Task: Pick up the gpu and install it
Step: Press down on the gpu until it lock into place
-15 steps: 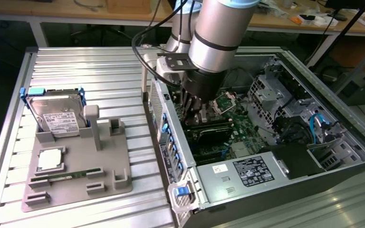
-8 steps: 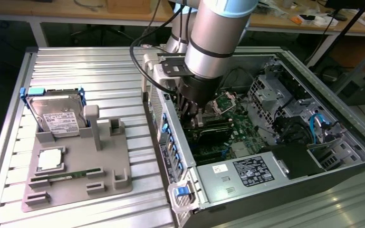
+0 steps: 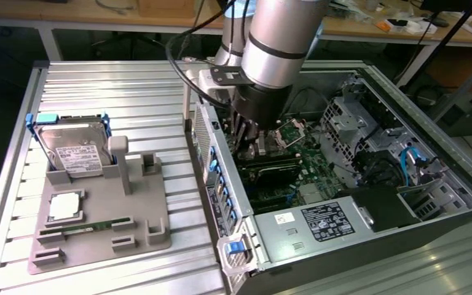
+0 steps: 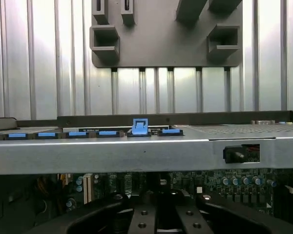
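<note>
Sitting toward the exterior view's left edge of the ribbed aluminium bench [image 3: 137, 92], a grey plastic parts holder [image 3: 96, 227] is carrying a boxy silver hard drive with a white label [image 3: 76, 153], a flat silver square chip [image 3: 64, 207] and a narrow green memory stick [image 3: 88, 227]. Moving rightward, the open black-and-silver computer case [image 3: 367, 184] is lying on its side with its green motherboard [image 3: 289, 166] exposed, and the arm's black gripper [image 3: 255, 132] is reaching down inside it, just above the board near the case's blue-clipped side wall [image 3: 219, 178]. Whether the dark thin card, the gpu [image 3: 248, 136], is between the fingers I cannot tell firmly, nor whether the fingers are clenched. Insertion calls for the card's edge to line up squarely with its slot before any pressing.
</note>
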Motion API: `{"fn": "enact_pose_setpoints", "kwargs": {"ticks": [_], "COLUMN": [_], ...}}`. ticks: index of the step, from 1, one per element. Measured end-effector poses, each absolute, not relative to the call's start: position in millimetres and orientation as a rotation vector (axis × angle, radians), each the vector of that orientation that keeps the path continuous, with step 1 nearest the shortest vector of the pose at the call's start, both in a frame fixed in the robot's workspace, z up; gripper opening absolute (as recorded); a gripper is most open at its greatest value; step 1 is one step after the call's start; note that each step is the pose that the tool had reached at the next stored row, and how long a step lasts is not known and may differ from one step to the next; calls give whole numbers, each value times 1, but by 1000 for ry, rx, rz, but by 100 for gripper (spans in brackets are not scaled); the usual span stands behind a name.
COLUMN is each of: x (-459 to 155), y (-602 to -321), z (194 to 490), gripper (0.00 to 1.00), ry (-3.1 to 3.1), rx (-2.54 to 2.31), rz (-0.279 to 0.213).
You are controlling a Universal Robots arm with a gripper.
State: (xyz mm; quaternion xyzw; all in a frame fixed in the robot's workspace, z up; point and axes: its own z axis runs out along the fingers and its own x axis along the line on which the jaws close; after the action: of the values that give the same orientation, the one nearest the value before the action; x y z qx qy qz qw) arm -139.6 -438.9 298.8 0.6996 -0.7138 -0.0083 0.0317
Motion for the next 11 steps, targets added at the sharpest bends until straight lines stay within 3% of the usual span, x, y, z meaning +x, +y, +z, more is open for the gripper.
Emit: {"fn": "enact_pose_setpoints", "kwargs": {"ticks": [3, 11], "x": [-142, -147], "y": [-439, -439], "z": [312, 306], "gripper": [11, 11], "ry": [-2198, -2198], "rx": [2154, 2154], "rz": [-25, -24]}}
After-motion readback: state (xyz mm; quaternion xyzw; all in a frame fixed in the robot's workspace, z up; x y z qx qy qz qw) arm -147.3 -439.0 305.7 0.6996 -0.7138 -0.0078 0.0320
